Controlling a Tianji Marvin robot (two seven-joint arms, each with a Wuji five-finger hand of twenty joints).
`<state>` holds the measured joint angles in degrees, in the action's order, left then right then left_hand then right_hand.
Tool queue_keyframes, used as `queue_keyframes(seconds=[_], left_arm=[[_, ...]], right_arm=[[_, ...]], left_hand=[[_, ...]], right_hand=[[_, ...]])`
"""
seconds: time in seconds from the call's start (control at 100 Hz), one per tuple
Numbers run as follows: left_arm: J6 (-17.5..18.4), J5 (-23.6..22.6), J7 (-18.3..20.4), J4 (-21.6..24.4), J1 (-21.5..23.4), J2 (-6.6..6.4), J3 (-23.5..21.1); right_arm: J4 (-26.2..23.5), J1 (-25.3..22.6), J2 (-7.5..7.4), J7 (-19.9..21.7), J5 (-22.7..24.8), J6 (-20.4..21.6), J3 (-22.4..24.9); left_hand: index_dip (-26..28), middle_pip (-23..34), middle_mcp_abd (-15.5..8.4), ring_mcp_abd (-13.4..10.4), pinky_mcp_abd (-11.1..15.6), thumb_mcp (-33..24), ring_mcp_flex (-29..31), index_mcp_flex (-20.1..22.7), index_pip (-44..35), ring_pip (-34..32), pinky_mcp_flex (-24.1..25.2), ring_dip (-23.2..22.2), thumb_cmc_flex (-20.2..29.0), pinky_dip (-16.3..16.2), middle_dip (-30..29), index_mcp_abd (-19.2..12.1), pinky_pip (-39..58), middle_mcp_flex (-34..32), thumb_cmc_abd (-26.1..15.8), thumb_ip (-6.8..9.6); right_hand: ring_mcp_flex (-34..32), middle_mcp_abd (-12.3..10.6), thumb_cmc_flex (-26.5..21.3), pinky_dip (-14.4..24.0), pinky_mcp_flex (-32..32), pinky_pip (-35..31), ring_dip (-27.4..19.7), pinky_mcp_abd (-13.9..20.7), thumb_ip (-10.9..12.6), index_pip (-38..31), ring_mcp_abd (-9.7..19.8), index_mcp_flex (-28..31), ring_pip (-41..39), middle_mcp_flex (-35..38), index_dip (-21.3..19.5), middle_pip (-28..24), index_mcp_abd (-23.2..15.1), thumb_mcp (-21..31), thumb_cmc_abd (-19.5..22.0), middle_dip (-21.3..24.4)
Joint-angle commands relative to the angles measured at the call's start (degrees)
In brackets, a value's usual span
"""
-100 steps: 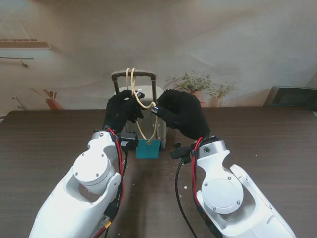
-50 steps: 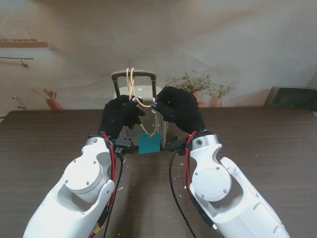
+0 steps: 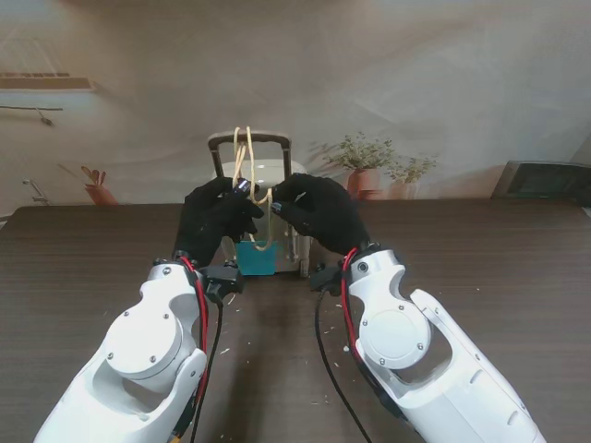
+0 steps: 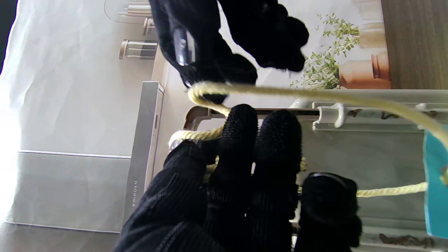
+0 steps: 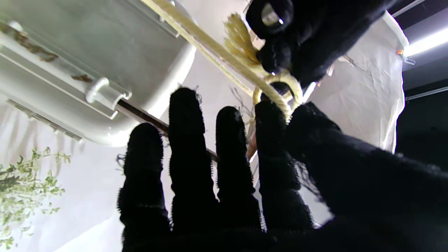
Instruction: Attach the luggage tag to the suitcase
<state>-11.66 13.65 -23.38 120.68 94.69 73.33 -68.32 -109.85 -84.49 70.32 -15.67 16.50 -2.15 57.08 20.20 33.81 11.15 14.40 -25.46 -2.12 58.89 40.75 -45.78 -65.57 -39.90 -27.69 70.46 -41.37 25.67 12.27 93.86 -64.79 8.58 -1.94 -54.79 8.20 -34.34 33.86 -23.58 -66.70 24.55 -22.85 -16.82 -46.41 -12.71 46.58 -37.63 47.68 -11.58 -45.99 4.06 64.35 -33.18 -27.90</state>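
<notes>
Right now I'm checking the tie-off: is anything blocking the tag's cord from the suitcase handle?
Nothing visible does. The yellow cord already loops over the suitcase handle, gripped by the left hand and right hand; the teal tag hangs between them.

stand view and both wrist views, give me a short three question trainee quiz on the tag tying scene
1. True or false: the teal rectangular luggage tag lies flat on the dark wood table.
2. Which hands grip the pale yellow twisted cord? A left hand only, B right hand only, C both.
3. Fill in: the cord loops over the small white suitcase's grey telescopic ____.

Key: 1 false, it hangs from the cord; 2 C; 3 handle.
</notes>
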Motion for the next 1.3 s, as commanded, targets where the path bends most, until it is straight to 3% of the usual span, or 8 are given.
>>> queue_keyframes(seconds=[0.0,0.21,0.68,0.83,0.9,1.0,1.05,1.29], left_arm=[[-0.30,0.05,0.51,1.69,0.61,-0.06,-0.09],[-0.81,-0.94,-0.09,3.14,1.37,-0.02,-0.13],[-1.28,-2.64,-1.17,5.09,2.87,0.05,-0.58],[-0.91,-3.13,-1.43,5.58,3.39,0.02,-0.69],[-0.67,-3.05,-1.35,5.70,3.54,-0.03,-0.76],[-0.29,-2.92,-1.04,5.65,3.65,-0.14,-0.99],[-0.13,-2.86,-0.90,5.64,3.68,-0.18,-1.06],[0.60,-2.73,-0.30,5.82,3.91,-0.39,-1.17]], right_arm=[[0.15,0.07,-0.83,2.26,-0.08,-0.20,0.07],[0.08,0.03,-1.83,5.82,0.04,-0.83,0.64],[1.03,-0.34,-2.20,2.44,11.08,-4.10,1.96],[2.22,-0.32,-1.66,-0.63,12.61,-5.26,2.16],[3.26,-0.12,-1.21,-3.17,13.74,-5.46,1.97],[4.15,-0.11,-1.08,-4.75,14.93,-4.52,2.17],[4.24,-0.20,-1.32,-4.45,15.93,-4.17,2.49],[6.37,0.94,-1.52,-4.46,17.79,-5.47,2.78]], left_hand=[[-0.17,0.92,0.19,-2.65,-0.99,1.91,-0.52,-0.65,-0.24,-1.23,0.01,0.11,3.42,-1.04,0.85,-0.51,0.84,-0.41,-1.49,0.84],[-0.25,1.06,0.34,-2.77,-0.74,1.79,-0.43,-0.58,0.11,-1.16,-0.08,0.14,3.49,-1.05,0.96,-0.20,0.95,-0.32,-1.44,0.89],[-0.49,1.07,0.62,-3.05,-0.20,1.50,-0.33,-0.39,0.87,-1.03,-0.14,0.22,3.51,-0.98,1.00,0.12,1.11,-0.29,-1.21,0.93],[-0.51,1.05,0.62,-3.06,-0.17,1.46,-0.35,-0.34,0.96,-1.01,-0.11,0.22,3.50,-0.94,1.00,0.11,1.13,-0.25,-1.17,0.93],[-0.57,1.04,0.61,-3.06,-0.17,1.49,-0.35,-0.37,1.06,-1.01,-0.11,0.23,3.50,-0.93,1.00,0.13,1.14,-0.24,-1.16,0.92],[-0.66,1.05,0.64,-3.06,-0.17,1.49,-0.35,-0.29,1.16,-1.01,-0.10,0.23,3.50,-0.90,1.00,0.19,1.14,-0.27,-1.11,0.94],[-0.69,1.05,0.62,-3.08,-0.17,1.50,-0.35,-0.27,1.20,-1.01,-0.10,0.23,3.51,-0.89,1.00,0.15,1.15,-0.27,-1.13,0.94],[-0.77,1.07,0.61,-3.11,-0.17,1.52,-0.35,-0.18,1.33,-1.00,-0.10,0.24,3.49,-0.85,1.02,0.20,1.17,-0.30,-1.07,0.95]], right_hand=[[3.15,0.59,4.98,-2.71,3.67,4.45,-2.08,3.06,5.51,9.67,0.32,-0.58,5.98,-3.78,-0.71,3.79,1.90,-1.38,3.25,2.82],[10.90,2.42,11.22,-9.79,10.35,16.39,-7.12,6.52,8.81,22.59,-0.27,-3.32,19.33,-7.80,0.46,16.22,6.51,-2.48,5.93,11.17],[8.97,4.94,9.62,-19.41,9.81,17.66,-11.96,8.03,9.05,19.92,-1.40,-0.98,26.24,-3.29,1.63,24.41,6.12,-1.73,5.38,14.63],[5.99,5.20,9.69,-21.11,7.12,13.76,-11.76,5.76,8.93,8.50,-1.98,-6.80,24.28,-2.65,-11.39,21.88,-1.18,0.88,2.35,13.30],[4.76,4.78,7.17,-20.80,5.84,12.04,-11.21,5.11,3.40,-3.72,-1.98,-14.90,22.66,-4.64,-18.00,17.34,-5.67,0.90,-0.37,11.25],[4.42,4.55,7.15,-20.61,5.18,11.21,-11.17,4.41,3.70,-8.56,-2.23,-19.16,21.71,-5.77,-14.60,14.27,-9.22,1.14,-0.19,10.23],[4.80,4.16,9.23,-20.68,5.47,11.33,-11.31,4.58,8.06,-4.18,-2.04,-18.46,21.77,-5.61,-12.74,14.72,-8.69,1.68,0.98,10.53],[13.33,5.01,11.82,-22.28,12.66,15.62,-12.53,7.58,8.72,8.84,-1.48,-21.60,24.72,-13.41,-4.13,16.82,3.86,1.03,1.01,11.18]])
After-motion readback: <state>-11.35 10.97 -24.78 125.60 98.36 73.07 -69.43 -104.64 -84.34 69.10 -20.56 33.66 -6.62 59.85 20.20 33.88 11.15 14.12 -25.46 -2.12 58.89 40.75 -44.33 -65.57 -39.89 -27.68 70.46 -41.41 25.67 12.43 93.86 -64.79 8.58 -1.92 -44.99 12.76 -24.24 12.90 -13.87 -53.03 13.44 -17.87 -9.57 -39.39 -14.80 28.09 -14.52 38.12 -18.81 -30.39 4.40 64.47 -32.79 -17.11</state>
